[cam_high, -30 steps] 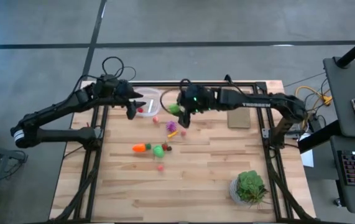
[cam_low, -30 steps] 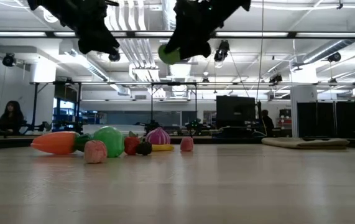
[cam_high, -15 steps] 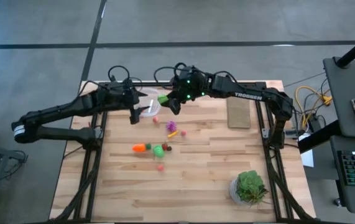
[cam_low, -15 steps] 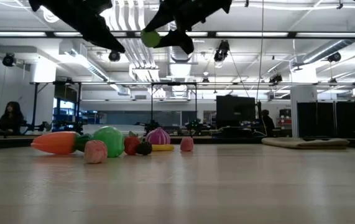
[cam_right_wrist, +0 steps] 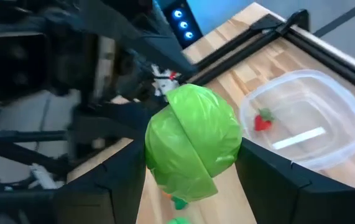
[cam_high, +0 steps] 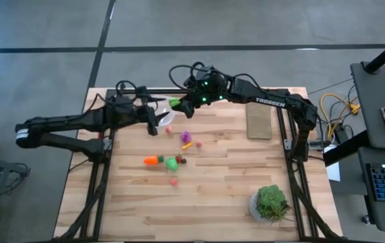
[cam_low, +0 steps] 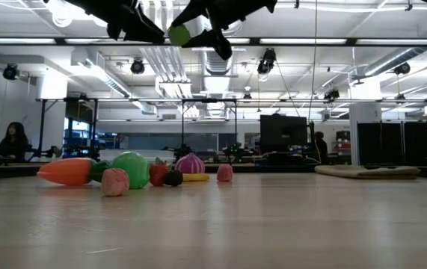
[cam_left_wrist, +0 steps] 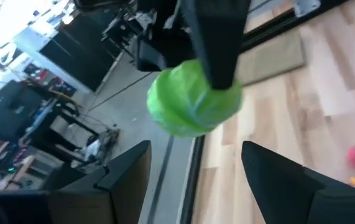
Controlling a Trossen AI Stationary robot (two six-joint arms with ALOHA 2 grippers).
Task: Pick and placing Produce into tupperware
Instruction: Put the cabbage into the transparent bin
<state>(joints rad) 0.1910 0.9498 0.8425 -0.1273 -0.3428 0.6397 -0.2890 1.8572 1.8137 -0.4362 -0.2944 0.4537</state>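
Table: we are working near its 12 o'clock edge. Tupperware sitting there, one small red piece already lying inside. Right gripper pinching green cabbage above table, at tupperware's 3 o'clock rim. We are judging: carry cabbage over bowl's centre, lower before letting go, since round cabbage could bounce out. Left gripper hanging at tupperware's 9 o'clock, fingers spread, empty; we are aiming it at cabbage, to take it. Remaining produce, carrot included, clustered near table centre.
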